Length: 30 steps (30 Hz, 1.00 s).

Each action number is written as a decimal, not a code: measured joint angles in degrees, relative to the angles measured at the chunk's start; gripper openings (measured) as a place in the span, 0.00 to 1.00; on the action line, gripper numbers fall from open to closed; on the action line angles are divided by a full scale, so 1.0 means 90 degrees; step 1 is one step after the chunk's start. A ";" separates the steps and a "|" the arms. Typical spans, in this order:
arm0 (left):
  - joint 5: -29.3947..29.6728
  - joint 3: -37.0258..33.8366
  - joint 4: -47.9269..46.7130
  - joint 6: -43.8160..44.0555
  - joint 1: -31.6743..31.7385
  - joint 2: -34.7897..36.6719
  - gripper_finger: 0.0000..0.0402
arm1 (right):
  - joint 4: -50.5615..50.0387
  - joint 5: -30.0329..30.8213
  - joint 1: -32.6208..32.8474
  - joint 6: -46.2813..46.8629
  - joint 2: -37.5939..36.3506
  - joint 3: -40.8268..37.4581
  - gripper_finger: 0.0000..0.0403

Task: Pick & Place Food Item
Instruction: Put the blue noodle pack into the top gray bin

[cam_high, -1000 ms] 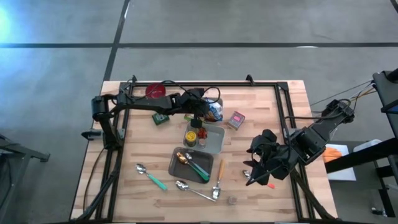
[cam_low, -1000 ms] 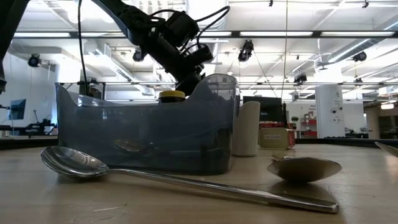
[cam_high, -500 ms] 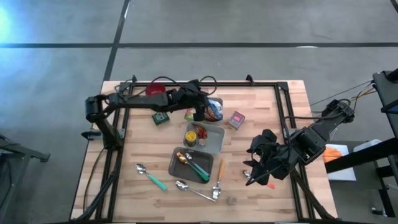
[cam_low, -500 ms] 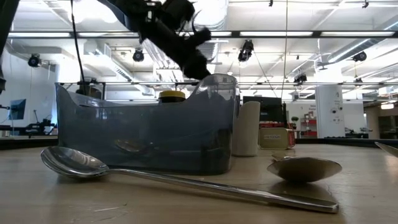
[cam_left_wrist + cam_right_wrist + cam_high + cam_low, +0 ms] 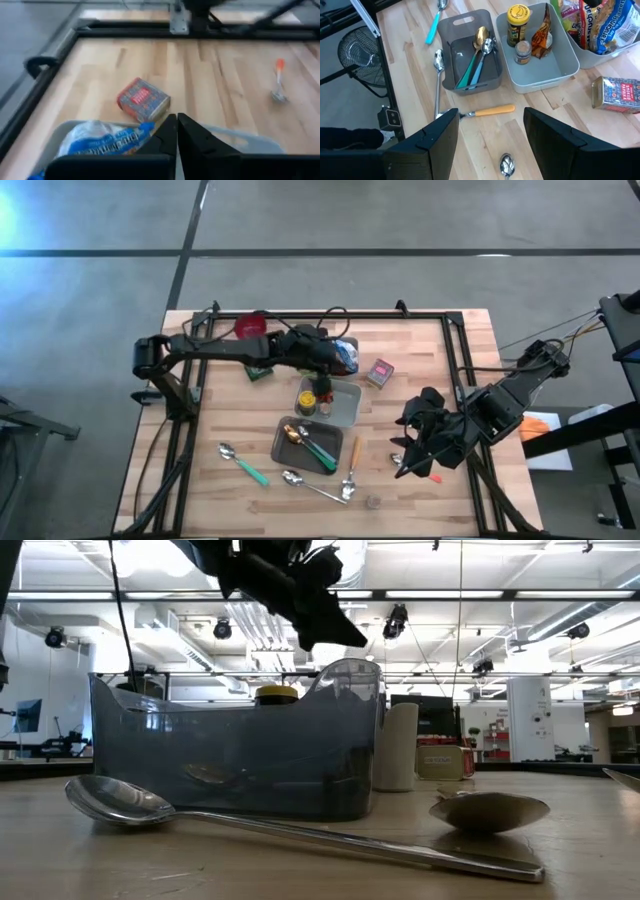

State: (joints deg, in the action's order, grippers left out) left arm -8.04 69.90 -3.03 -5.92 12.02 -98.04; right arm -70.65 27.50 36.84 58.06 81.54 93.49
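Over grey bin (image 5: 343, 406), left gripper (image 5: 322, 368) shut, seemingly empty

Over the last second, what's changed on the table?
The left end effector has risen from the light tray, shifted slightly above it, and closed empty. The jars and packet stay in that tray. The right end effector waits open near the orange-handled utensil; nothing else moved.

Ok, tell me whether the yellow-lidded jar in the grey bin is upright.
Upright: the yellow-lidded jar stands lid-up inside the grey bin, beside a smaller jar.
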 joint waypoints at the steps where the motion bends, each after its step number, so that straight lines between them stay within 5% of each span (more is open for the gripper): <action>1: 0.0263 0.0018 0.0124 0.0146 -0.0034 -0.0054 0.03 | 0.0020 0.0009 0.0002 0.0000 0.0000 0.0000 0.55; 4: 0.0779 0.0147 -0.0033 0.0711 -0.0047 -0.0273 0.01 | 0.0096 0.0012 0.0000 0.0000 0.0000 0.0000 0.55; 30: 0.1116 0.0993 -0.0865 0.1351 0.0057 -0.1756 0.00 | 0.0404 0.0119 0.0002 -0.0003 -0.0002 -0.0022 0.55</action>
State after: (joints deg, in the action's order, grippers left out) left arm 2.01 78.84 -10.81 6.24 12.53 -113.84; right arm -67.01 28.58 36.86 58.04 81.52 93.30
